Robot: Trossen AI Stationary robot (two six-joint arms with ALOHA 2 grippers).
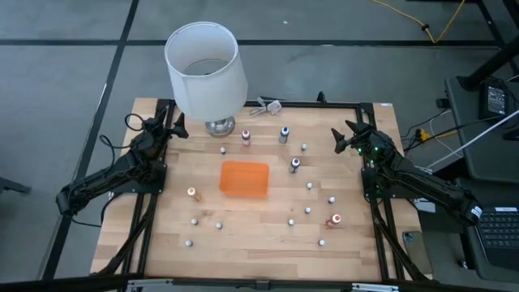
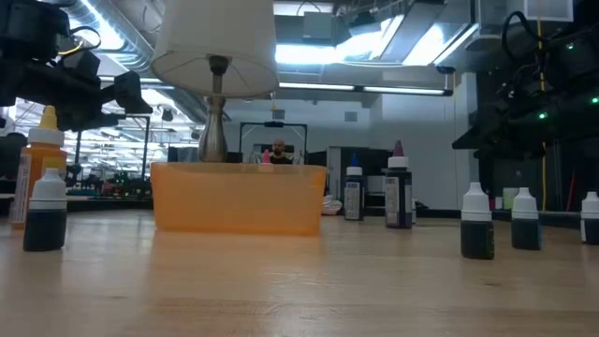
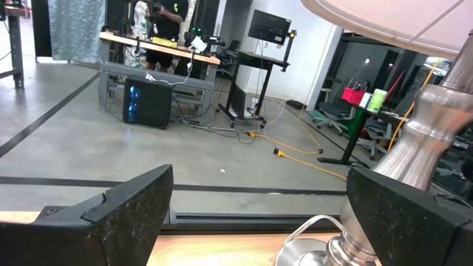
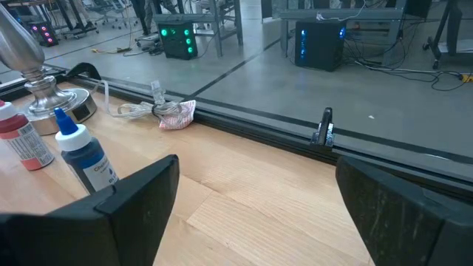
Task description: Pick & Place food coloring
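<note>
From above, food coloring bottles [image 1: 293, 165] stand scattered around the orange tray [image 1: 244, 178]; my left gripper [image 1: 177, 123] waits spread by the lamp [image 1: 206, 71], my right gripper [image 1: 342, 136] spread at the far right corner; only the right wrist view shows a blue-capped bottle [image 4: 83, 157] up close.

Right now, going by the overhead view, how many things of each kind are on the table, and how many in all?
Food coloring bottles: 15
Orange tray: 1
Lamp: 1
Bundled cord: 1
Phone: 1
Total: 19
</note>
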